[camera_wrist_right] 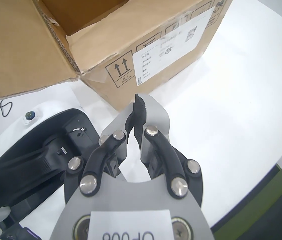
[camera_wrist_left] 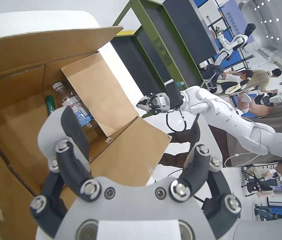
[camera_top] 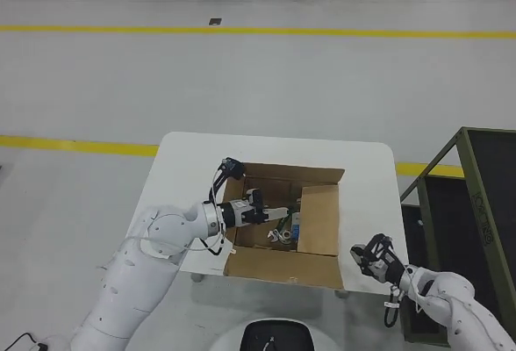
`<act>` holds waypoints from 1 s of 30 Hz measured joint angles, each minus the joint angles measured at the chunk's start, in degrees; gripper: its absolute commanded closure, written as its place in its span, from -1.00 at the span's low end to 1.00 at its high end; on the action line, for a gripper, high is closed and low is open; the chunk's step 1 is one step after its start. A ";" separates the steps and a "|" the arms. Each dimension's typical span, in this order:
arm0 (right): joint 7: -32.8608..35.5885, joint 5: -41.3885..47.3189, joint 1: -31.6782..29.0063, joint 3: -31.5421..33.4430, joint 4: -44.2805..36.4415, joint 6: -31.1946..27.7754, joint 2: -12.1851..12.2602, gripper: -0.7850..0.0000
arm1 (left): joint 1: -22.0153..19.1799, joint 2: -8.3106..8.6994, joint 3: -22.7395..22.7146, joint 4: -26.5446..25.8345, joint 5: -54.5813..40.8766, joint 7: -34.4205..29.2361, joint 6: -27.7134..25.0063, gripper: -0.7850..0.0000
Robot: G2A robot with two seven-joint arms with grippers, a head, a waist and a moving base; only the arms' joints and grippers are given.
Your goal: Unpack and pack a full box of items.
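Left gripper (camera_wrist_left: 131, 123), spread apart, hangs in the box (camera_top: 321, 219) (flaps open) above a bottle (camera_wrist_left: 73, 103); right gripper (camera_wrist_right: 138, 111), pinched together, hovers over the tabletop (camera_wrist_right: 231, 88) nearby.

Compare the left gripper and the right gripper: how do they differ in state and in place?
The left gripper is wide open; the right gripper is shut. The left gripper is over the opening of the cardboard box; the right gripper is outside the box, over the white table. Both hold nothing.

Bright, even overhead light; soft shadows; wrist views bend at edges.
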 measured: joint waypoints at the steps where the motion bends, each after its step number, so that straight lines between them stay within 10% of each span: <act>1: -0.45 -0.13 1.08 -0.90 1.14 0.09 -0.24 1.00 | 0.00 0.00 0.00 0.00 0.00 0.00 0.00 -1.00; 14: -5.50 -0.45 13.65 -11.64 13.94 -2.05 -3.76 1.00 | 0.00 0.00 0.00 0.00 0.00 0.00 0.00 -1.00; 30: -10.29 -2.15 14.41 -11.35 14.99 -1.92 -3.93 1.00 | -3.36 -1.83 7.36 2.71 -7.55 2.57 -0.49 -1.00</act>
